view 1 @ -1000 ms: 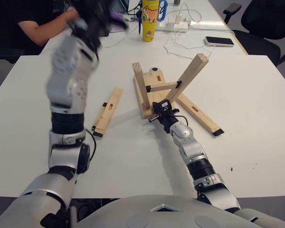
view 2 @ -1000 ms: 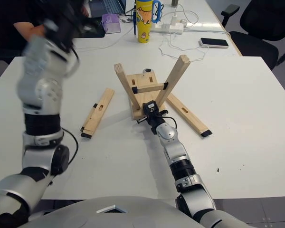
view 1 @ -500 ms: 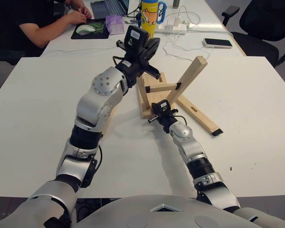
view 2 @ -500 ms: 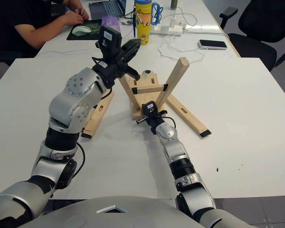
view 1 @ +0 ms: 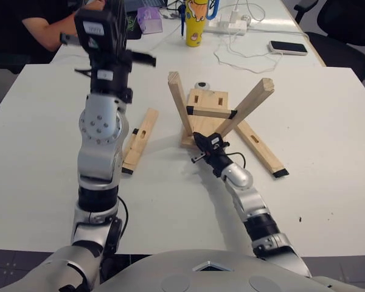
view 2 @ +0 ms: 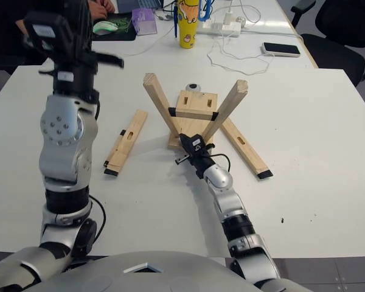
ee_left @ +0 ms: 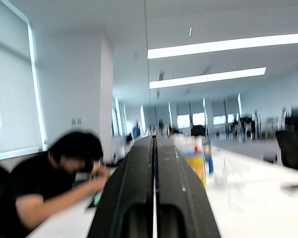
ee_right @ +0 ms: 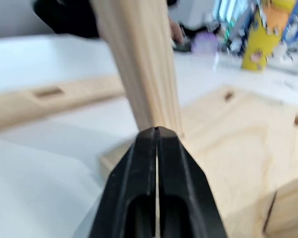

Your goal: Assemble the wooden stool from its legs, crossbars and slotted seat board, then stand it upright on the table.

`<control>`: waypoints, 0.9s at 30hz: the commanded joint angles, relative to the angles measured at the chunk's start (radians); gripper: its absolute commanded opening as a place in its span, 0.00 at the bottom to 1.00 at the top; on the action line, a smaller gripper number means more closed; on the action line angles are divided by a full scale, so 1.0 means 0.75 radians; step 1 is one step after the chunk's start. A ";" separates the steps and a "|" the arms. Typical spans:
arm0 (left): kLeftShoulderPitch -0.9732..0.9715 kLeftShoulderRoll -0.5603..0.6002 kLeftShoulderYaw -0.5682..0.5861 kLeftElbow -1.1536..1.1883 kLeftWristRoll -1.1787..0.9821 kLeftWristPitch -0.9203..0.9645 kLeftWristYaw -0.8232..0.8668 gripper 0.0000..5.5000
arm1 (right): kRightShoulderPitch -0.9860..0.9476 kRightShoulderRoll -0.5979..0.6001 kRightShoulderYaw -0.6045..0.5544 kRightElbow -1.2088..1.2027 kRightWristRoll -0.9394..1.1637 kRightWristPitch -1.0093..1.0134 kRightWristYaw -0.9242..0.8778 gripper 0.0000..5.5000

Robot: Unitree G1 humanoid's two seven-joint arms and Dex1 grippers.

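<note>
Right wrist view: right jaws clenched on nothing, tips at the foot of a tilted leg (ee_right: 139,64) where it meets the seat board (ee_right: 228,148); the joint itself is hidden behind them. Left jaws pressed together, empty, high above the tabletop (view 1: 42,152), blurred in the head views. A second leg (view 1: 250,106) leans the other way, with a crossbar (view 1: 212,112) between them. One loose slotted piece (view 1: 140,141) lies on the board's left, another loose piece (view 1: 260,149) on its right.

My big white table (view 1: 328,115) holds a pale wooden seat board (view 1: 212,101), a loose wooden leg (view 1: 140,140) left of it, another wooden leg (view 1: 263,151) right.
</note>
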 commanded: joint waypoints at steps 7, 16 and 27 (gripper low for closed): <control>0.334 -0.074 -0.098 -0.110 -0.040 0.223 -0.070 0.00 | 0.333 -0.101 -0.199 -0.690 0.192 0.441 -0.089 0.00; 0.256 -0.057 -0.096 -0.114 0.185 0.131 0.029 0.00 | 0.131 -0.037 -0.548 -0.662 0.082 0.602 -0.541 0.00; 0.134 -0.051 -0.087 -0.077 0.265 0.101 -0.006 0.00 | -0.092 0.021 -0.457 -0.730 0.001 0.618 -0.638 0.00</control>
